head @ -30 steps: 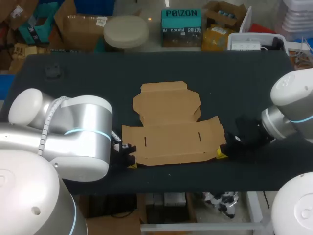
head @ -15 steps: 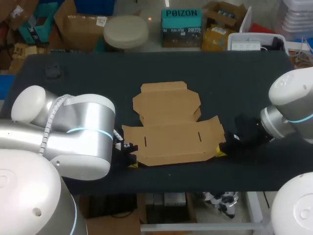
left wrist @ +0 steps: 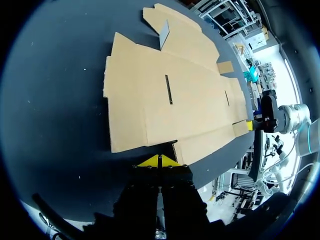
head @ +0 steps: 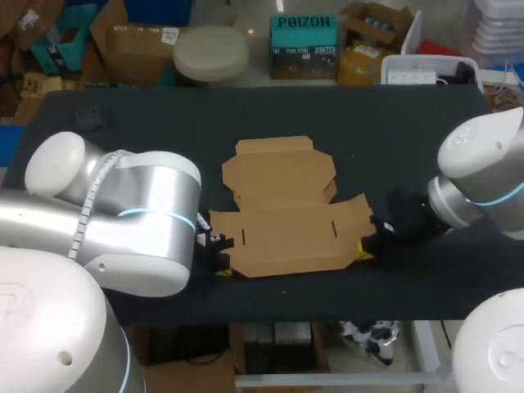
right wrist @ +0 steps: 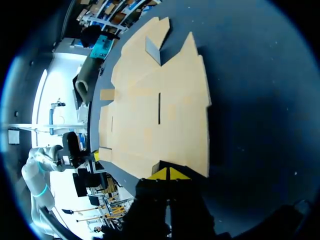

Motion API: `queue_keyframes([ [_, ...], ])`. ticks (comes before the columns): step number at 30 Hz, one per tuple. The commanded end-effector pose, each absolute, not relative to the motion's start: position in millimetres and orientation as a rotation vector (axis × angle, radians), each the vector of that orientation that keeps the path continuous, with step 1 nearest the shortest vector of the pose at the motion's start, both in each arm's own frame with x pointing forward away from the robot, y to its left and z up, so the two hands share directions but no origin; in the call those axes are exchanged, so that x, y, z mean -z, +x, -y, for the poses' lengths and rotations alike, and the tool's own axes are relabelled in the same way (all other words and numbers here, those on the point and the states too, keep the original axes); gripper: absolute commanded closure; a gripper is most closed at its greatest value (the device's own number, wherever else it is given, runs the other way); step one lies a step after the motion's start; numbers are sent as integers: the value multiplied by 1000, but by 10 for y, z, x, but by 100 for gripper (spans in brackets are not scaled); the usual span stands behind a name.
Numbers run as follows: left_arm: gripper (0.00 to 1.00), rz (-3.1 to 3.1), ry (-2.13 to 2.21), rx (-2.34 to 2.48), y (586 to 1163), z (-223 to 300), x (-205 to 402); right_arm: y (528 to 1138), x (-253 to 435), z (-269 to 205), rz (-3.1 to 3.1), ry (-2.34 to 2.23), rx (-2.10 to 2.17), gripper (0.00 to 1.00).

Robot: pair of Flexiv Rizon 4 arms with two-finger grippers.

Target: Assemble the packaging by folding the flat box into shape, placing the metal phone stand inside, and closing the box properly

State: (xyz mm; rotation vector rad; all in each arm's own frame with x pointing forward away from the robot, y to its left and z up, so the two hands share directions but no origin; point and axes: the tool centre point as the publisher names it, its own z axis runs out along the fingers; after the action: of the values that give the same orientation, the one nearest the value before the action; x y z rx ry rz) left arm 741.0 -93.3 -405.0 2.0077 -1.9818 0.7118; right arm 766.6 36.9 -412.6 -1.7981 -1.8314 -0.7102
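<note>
First step in hand: shaping the flat box (head: 282, 209), not yet folded, spread out near the middle of the table (head: 147, 139). At one near corner of the card, the left gripper (left wrist: 160, 161), yellow tips pressed together, holding nothing. At the other near corner, the right gripper (right wrist: 169, 173), tips pressed together too, right at the card's edge. Next, most likely: slipping the thin tips under the side flaps and lifting both up evenly, without pushing the card away. Counted: one box, two grippers, and one small dark thing (head: 86, 119) by the far left corner, maybe the stand, too small to tell.

Table (head: 409, 131) beyond the flat box (head: 282, 217) looks passable.
</note>
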Motion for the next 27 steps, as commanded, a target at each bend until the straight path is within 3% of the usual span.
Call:
queue_keyframes([
  [1,100,1984,2011,-693,7454,956,4025,7684,4123,-388,1832,-1798,705,100],
  [27,100,2034,2019,-590,7466,1108,3919,7674,4042,-484,1890,-1850,644,100],
])
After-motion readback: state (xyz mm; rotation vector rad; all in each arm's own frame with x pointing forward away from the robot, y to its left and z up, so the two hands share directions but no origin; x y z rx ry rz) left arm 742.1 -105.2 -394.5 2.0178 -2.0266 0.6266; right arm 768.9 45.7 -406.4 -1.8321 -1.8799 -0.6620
